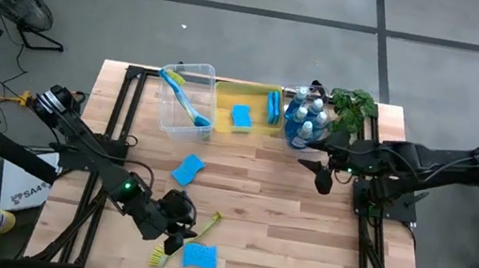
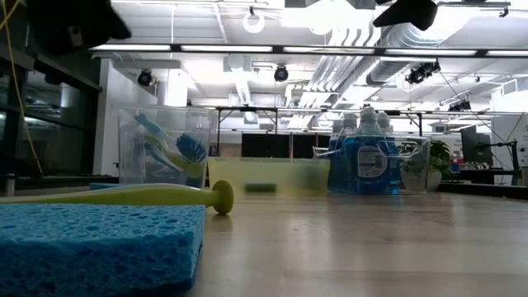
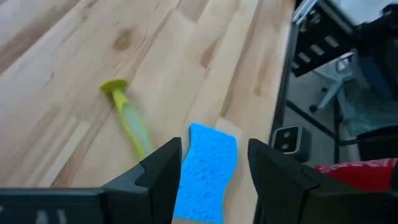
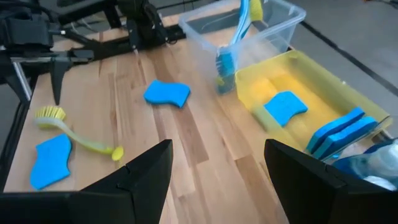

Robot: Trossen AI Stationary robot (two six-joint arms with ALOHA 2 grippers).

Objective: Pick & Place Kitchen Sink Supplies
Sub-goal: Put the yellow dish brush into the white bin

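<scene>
The left end effector [image 1: 174, 238] is positioned low over the near edge of the desk [image 1: 300, 238], its fingers [image 3: 163, 177] spread with nothing between them. Just beyond them a flat blue sponge [image 1: 199, 256] is seen lying on the wood, its near end cut off by the fingers in the left wrist view. A yellow-green dish brush [image 1: 183, 242] lies beside it, its bristle head partly hidden under the arm in the high view.

The right end effector [image 1: 320, 178] is held above the desk near the far right, its fingers [image 4: 146, 177] spread wide and empty. A second blue sponge [image 1: 188, 169] lies loose in the middle of the desk.

At the far edge, a blue dish brush [image 1: 183, 97] leans in a clear bin [image 1: 170, 119]. More sponges [image 1: 242, 116] are seen in a yellow bin [image 1: 227, 89], some standing on edge at its right end. A cluster of blue dish soap bottles [image 1: 306, 118] stands next to it; their exact count cannot be told. A green leafy plant [image 1: 354, 106] is partly covered by the right arm.
</scene>
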